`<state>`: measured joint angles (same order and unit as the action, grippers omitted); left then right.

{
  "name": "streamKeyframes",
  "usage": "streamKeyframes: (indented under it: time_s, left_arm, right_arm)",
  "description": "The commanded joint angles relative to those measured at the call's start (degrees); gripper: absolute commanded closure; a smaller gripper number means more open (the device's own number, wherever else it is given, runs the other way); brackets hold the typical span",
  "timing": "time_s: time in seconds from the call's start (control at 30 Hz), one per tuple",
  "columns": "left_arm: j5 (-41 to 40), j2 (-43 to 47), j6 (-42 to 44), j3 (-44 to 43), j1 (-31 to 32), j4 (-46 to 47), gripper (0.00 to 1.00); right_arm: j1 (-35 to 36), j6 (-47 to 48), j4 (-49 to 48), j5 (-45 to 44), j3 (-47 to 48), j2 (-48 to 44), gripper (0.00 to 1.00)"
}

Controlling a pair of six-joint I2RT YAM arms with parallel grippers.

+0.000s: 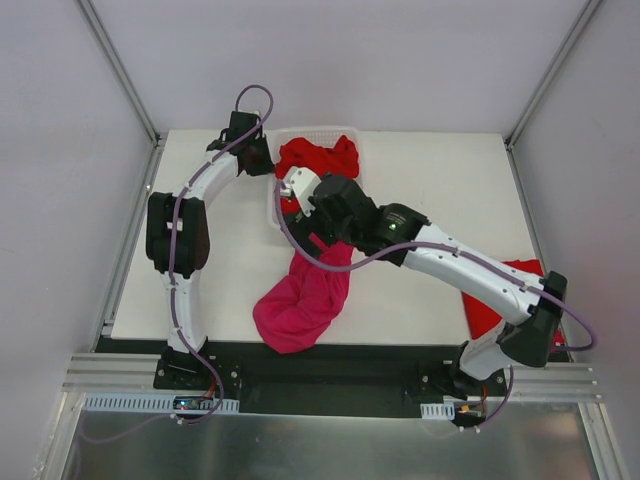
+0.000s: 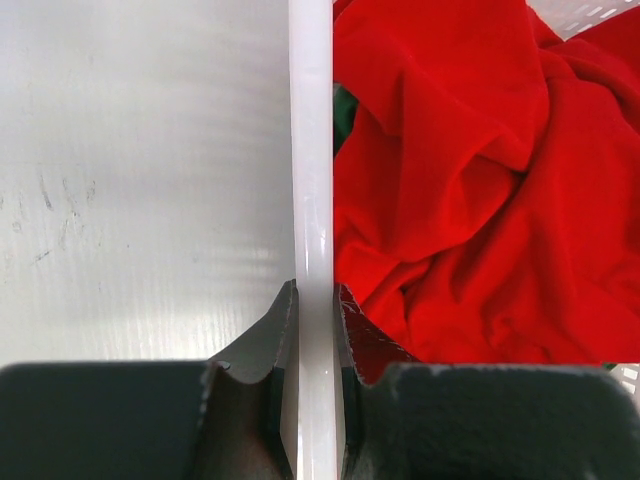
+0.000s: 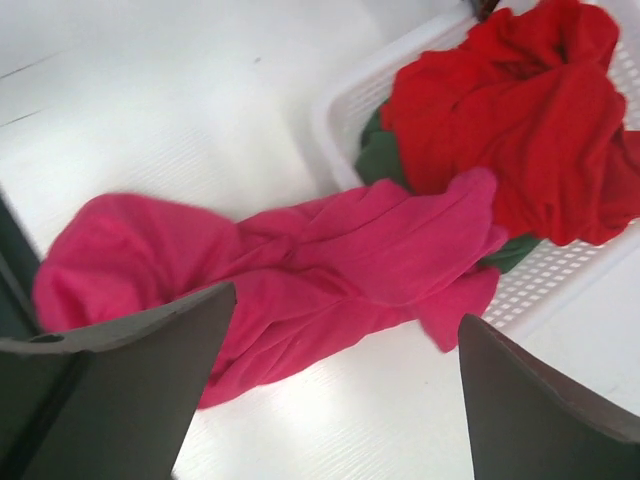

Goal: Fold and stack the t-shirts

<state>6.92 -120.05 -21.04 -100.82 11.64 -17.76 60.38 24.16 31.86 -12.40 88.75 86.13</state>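
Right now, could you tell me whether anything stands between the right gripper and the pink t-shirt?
Nothing visible does: the open right gripper faces the pink t-shirt directly, which lies uncovered across the basket rim and table.

A white slotted plastic basket (image 1: 318, 131) stands at the far middle of the white table (image 1: 450, 190).

We find the basket (image 1: 318, 130) at the far middle of the bench (image 1: 230, 270), heaped t-shirts (image 1: 318, 158) in it. A trailing t-shirt (image 1: 300, 300) hangs over its near rim onto the bench in front. A lone t-shirt (image 1: 485, 315) lies at the near right edge. The left gripper (image 2: 316, 295) straddles the basket's left rim.
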Motion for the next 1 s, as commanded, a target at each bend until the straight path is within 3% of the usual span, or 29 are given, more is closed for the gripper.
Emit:
streamKeyframes:
  time_s: [0.0, 0.17, 0.3, 0.57, 0.73, 0.77, 0.83, 0.87, 0.93, 0.97]
  left_arm:
    - [-1.73, 5.35, 0.82, 0.53, -0.12, 1.5, 1.0]
    - [-1.64, 5.7, 0.73, 1.5, -0.04, 1.59, 1.0]
    - [-2.43, 6.14, 1.0, 2.38, -0.04, 1.85, 1.0]
    - [-2.35, 6.76, 1.35, 2.11, -0.04, 2.03, 1.0]
    - [-2.44, 6.58, 1.7, 2.2, -0.04, 2.11, 1.0]
    - [-2.52, 6.58, 1.7, 2.2, -0.12, 2.03, 1.0]
    - [-2.7, 6.67, 1.96, 2.2, -0.13, 2.11, 1.0]
    - [-2.79, 6.76, 2.14, 2.29, -0.13, 2.03, 1.0]
    - [-3.05, 6.85, 2.32, 2.2, -0.13, 2.11, 1.0]
    - [-3.05, 6.85, 2.4, 2.11, -0.13, 2.11, 1.0]
  right_arm:
    - [-0.61, 1.76, -3.38, -9.74, 4.59, 9.74, 0.03]
    - [-3.25, -0.34, -3.99, -4.66, 6.7, 18.1, 0.01]
    - [-6.67, -3.41, -2.16, -6.4, 10.38, 23.11, 0.06]
    - [-10.72, -6.23, -1.71, -8.51, 9.16, 21.1, 0.06]
    - [-12.04, -6.58, -1.19, -2.82, 9.6, 23.82, 0.11]
    - [-12.04, -6.5, -0.92, -2.11, 9.95, 24.96, 0.24]
    - [-12.04, -6.85, -0.4, -0.35, 10.21, 25.84, 0.36]
    - [-12.13, -6.76, -0.3, 0.53, 10.13, 26.11, 0.54]
    - [-12.3, -7.29, -0.04, 1.59, 10.3, 26.2, 0.73]
    - [-12.3, -7.64, 0.39, 1.68, 10.39, 26.11, 0.97]
